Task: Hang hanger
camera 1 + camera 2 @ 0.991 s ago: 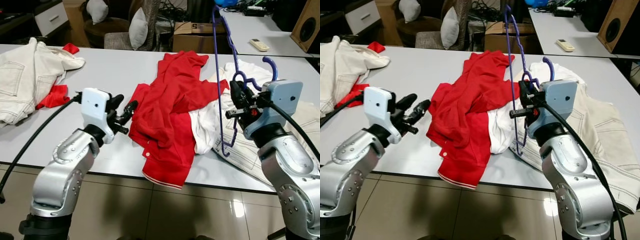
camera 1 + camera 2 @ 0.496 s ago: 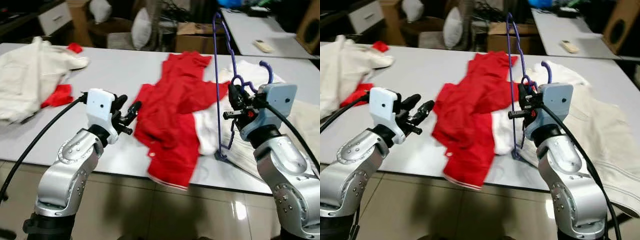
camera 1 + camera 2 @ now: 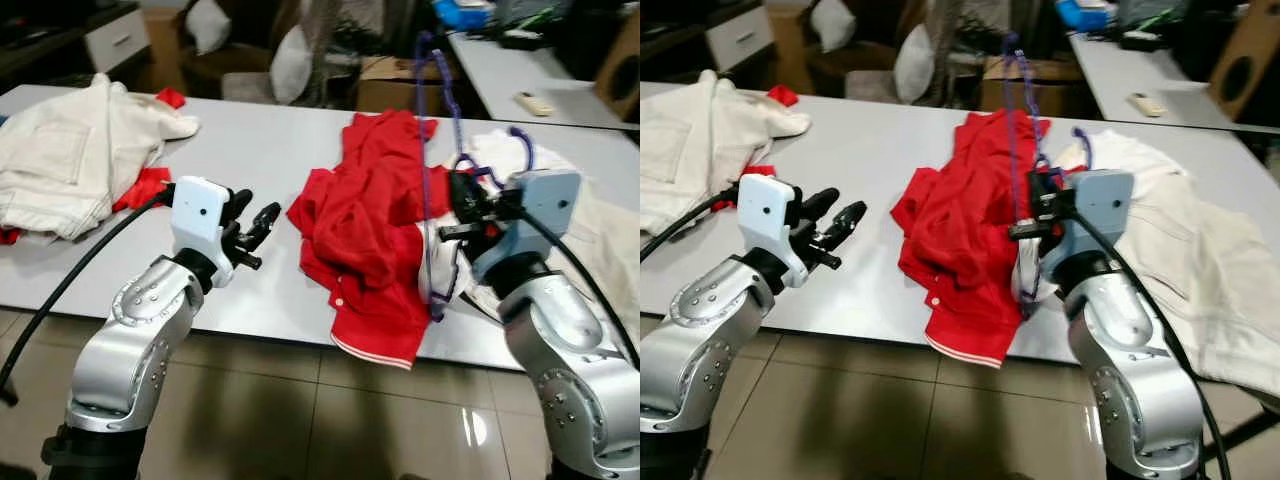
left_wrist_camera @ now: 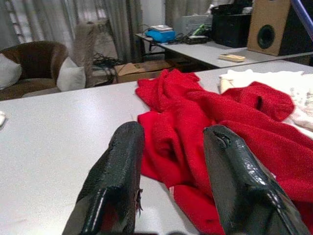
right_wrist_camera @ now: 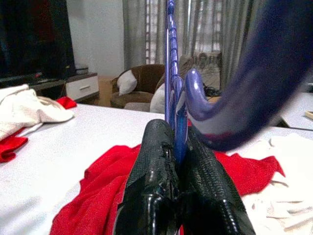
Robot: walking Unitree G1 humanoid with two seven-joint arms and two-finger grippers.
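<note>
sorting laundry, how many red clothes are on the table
2. A big red shirt lies mid-table between the grippers. A smaller red cloth peeks from under the cream pile on the left. More may be hidden beneath the piles.

You see a thin blue-purple plastic hanger [image 3: 432,170] standing nearly upright on its side, pinched at the neck between the fingers [image 5: 156,166] of the right gripper [image 3: 462,205]. Its curled hook [image 3: 524,143] rises beside that gripper, and its lower corner dips near the edge of the surface [image 3: 250,150].

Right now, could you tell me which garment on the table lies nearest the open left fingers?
The crumpled red shirt mid-table, just beyond the left gripper.
</note>
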